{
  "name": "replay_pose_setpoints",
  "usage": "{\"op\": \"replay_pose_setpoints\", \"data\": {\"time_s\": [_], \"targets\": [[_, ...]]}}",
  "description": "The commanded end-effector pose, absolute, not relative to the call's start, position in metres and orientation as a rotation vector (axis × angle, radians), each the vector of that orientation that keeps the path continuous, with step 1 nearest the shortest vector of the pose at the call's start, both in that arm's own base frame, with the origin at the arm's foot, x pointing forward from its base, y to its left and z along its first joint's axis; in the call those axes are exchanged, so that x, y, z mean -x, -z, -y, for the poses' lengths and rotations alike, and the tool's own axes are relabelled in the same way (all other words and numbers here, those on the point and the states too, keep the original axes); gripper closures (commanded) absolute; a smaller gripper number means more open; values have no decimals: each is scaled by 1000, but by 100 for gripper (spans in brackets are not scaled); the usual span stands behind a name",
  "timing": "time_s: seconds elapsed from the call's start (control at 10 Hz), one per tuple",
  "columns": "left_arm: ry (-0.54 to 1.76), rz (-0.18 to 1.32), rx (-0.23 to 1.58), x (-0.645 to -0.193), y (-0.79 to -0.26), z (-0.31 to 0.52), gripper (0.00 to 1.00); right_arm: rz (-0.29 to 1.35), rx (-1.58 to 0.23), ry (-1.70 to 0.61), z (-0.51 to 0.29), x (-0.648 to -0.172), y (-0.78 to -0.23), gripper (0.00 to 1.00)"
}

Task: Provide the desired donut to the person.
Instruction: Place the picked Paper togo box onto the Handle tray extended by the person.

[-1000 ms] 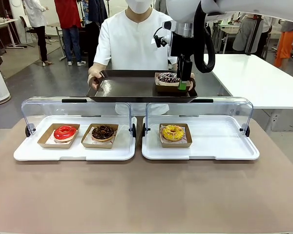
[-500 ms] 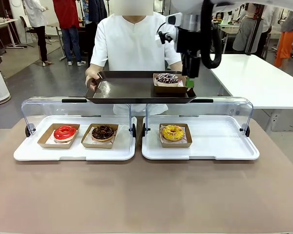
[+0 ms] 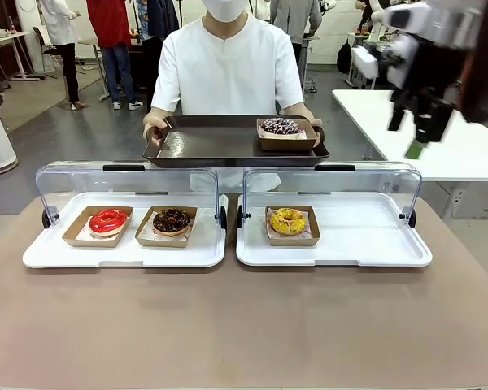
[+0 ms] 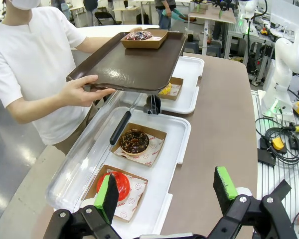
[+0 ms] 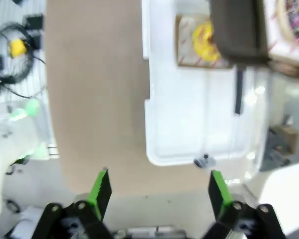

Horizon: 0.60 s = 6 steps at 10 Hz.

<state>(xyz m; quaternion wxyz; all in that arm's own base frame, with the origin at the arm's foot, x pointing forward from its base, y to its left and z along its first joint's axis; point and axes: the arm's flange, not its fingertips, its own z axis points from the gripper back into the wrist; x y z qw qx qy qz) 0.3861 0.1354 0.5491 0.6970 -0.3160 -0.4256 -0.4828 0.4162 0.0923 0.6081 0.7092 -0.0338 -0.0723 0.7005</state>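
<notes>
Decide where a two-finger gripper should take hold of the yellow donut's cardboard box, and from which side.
Probably the near wall of the cardboard box, from above on the robot's side, one finger either side of it. The walls are low and upright, the yellow donut leaves a margin inside, and the clear lid stands folded back on the far side.

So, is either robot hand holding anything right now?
No. The left hand and the right hand are both open and empty.
</notes>
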Motion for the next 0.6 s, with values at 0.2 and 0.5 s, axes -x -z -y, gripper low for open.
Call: {"op": "replay_pose_setpoints", "data": {"time_s": [0.2,0.5], "targets": [[1077,956,706,-385,-550,-135,0,243,58,-1486,-32,-420,-563,0],[1077,956,706,-385,-550,-135,0,222,53,-1463,-22,-419,-563,0]]}}
